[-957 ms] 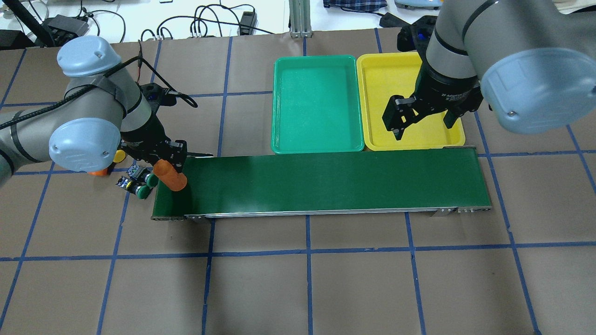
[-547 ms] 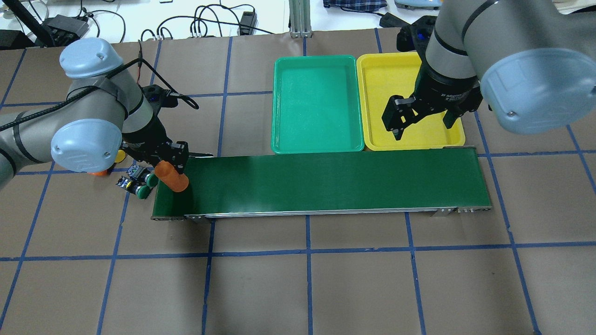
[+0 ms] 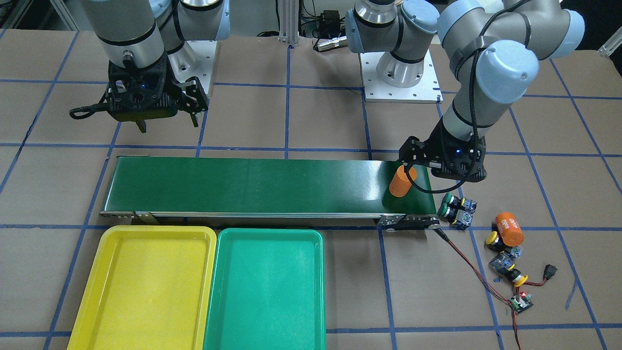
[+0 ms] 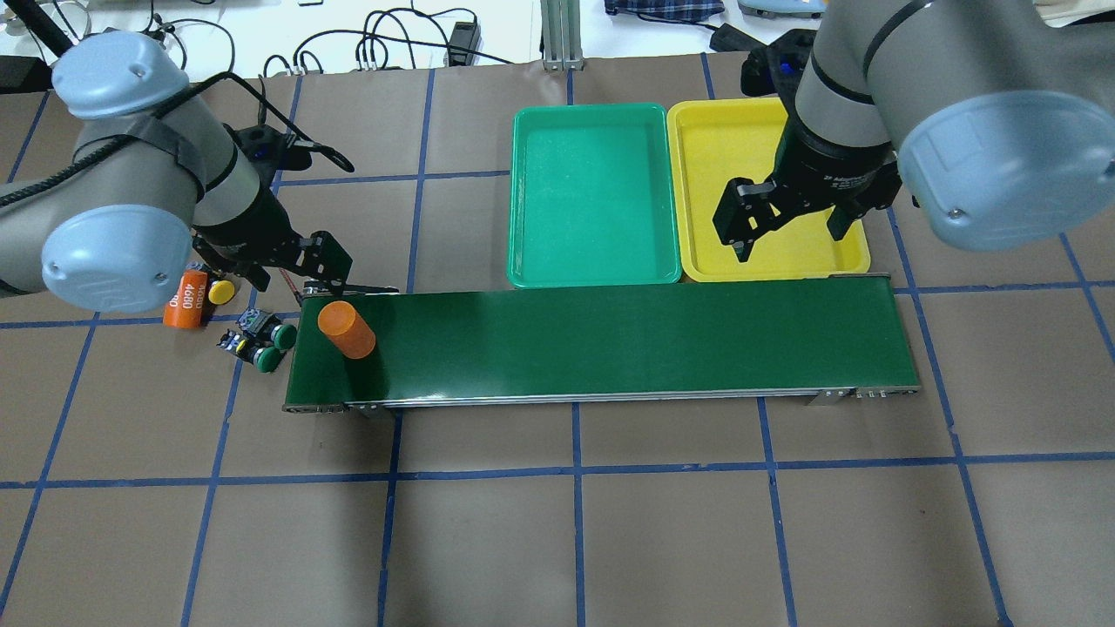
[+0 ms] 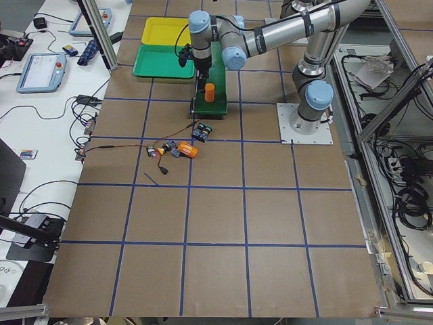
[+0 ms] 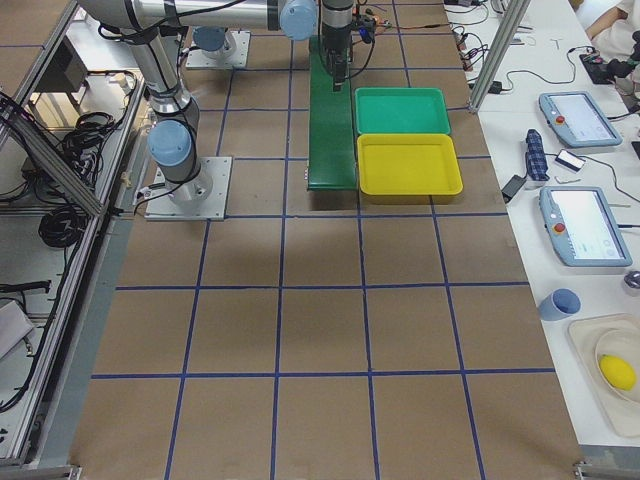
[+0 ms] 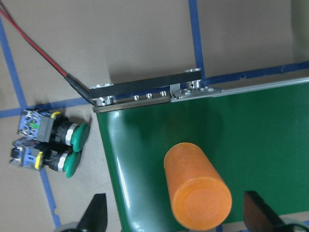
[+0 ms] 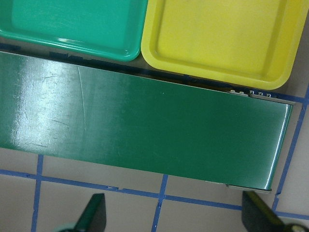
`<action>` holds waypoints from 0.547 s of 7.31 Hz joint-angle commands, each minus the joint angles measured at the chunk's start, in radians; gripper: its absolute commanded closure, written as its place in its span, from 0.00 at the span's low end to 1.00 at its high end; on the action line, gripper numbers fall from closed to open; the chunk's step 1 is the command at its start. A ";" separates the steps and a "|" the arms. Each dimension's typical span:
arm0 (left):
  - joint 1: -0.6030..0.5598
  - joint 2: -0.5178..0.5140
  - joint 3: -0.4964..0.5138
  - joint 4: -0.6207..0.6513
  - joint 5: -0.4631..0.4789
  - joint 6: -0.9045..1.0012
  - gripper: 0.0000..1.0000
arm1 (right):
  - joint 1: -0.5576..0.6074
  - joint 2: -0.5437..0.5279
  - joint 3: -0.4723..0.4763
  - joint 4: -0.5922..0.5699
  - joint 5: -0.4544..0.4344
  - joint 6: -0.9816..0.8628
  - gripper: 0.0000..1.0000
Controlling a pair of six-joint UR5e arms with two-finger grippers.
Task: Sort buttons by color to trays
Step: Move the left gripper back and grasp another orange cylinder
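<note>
Two green-capped buttons (image 4: 261, 341) lie side by side on the table off the belt's left end; they also show in the front view (image 3: 454, 210) and the left wrist view (image 7: 53, 142). Two yellow-capped buttons (image 3: 493, 239) lie farther out; only one (image 4: 219, 291) shows in the overhead view. My left gripper (image 4: 296, 266) is open and empty, raised behind the belt's left end. An orange cylinder (image 4: 346, 329) stands free on the belt below it. My right gripper (image 4: 788, 239) is open and empty high over the belt's right part. The green tray (image 4: 595, 196) stands beside the yellow one; both hold nothing.
The long dark-green conveyor belt (image 4: 610, 344) runs in front of both trays. A second orange cylinder (image 4: 185, 299) lies on the table by the yellow buttons. A small circuit board (image 3: 521, 302) with red wires lies beyond them, one wire running to the belt's end.
My left gripper has let go of the orange cylinder and pulled up. The cylinder now stands alone on the belt. The right arm has not moved.
</note>
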 commanded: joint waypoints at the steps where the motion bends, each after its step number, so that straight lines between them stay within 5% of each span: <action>1: 0.155 0.011 0.079 -0.058 -0.001 0.164 0.00 | -0.001 0.000 0.000 0.000 0.000 0.002 0.00; 4: 0.319 -0.075 0.063 0.079 -0.001 0.479 0.00 | -0.001 0.000 0.000 0.000 0.003 0.011 0.00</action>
